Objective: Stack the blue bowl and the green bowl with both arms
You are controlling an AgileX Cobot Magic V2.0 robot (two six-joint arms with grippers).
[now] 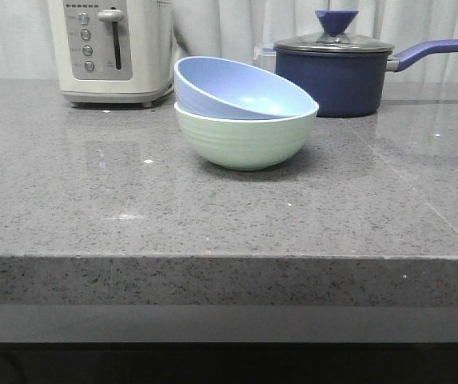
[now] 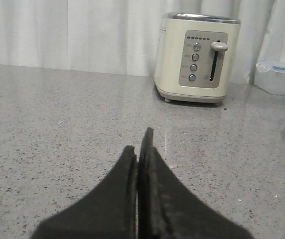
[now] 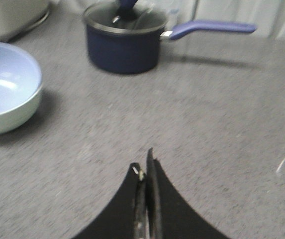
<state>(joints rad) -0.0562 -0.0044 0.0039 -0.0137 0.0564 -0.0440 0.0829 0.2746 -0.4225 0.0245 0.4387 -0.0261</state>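
Note:
The blue bowl (image 1: 236, 90) sits tilted inside the green bowl (image 1: 244, 142) on the grey counter, in the middle of the front view. The right wrist view also catches the blue bowl (image 3: 5, 79) nested in the green bowl (image 3: 13, 117). Neither arm appears in the front view. My left gripper (image 2: 138, 142) is shut with nothing in it, low over bare counter and facing the toaster. My right gripper (image 3: 143, 164) is shut and empty too, over bare counter well apart from the bowls.
A cream toaster (image 1: 113, 50) stands at the back left. A dark navy lidded saucepan (image 1: 336, 74) with a long handle stands at the back right, close behind the bowls. A clear lidded container (image 2: 279, 77) sits beside the toaster. The counter's front edge (image 1: 229, 258) runs across.

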